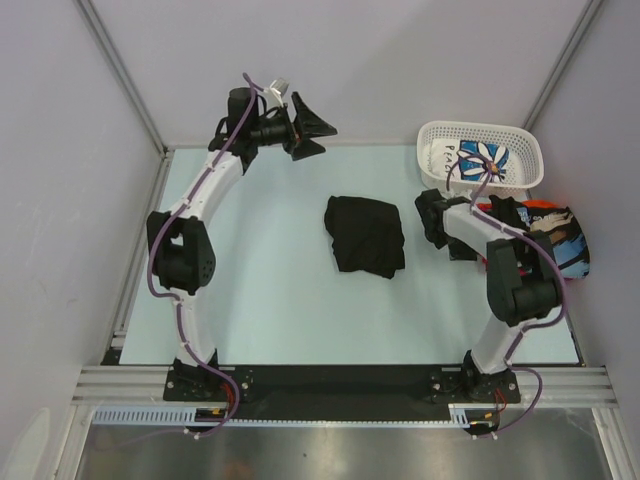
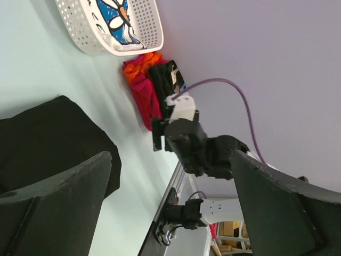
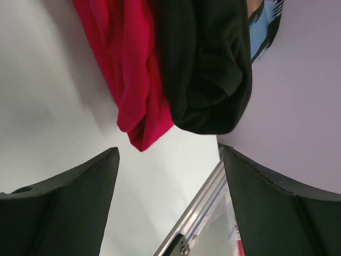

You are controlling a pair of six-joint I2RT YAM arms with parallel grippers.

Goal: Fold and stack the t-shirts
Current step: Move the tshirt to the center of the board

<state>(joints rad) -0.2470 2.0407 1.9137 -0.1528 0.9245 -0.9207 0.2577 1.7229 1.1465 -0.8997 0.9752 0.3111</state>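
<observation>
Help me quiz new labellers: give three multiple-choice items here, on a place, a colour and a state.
1. Where does the folded black t-shirt lie? A in the basket; B middle of the table; C in a hand.
2. Colour of the crumpled t-shirt beside the black printed t-shirt, right edge? A red; B green; C yellow.
3. The right hand is: A shut on cloth; B open, empty; C out of view.
Key: B, alone mid-table; A, red cloth beside black; B, fingers apart, nothing between.
</observation>
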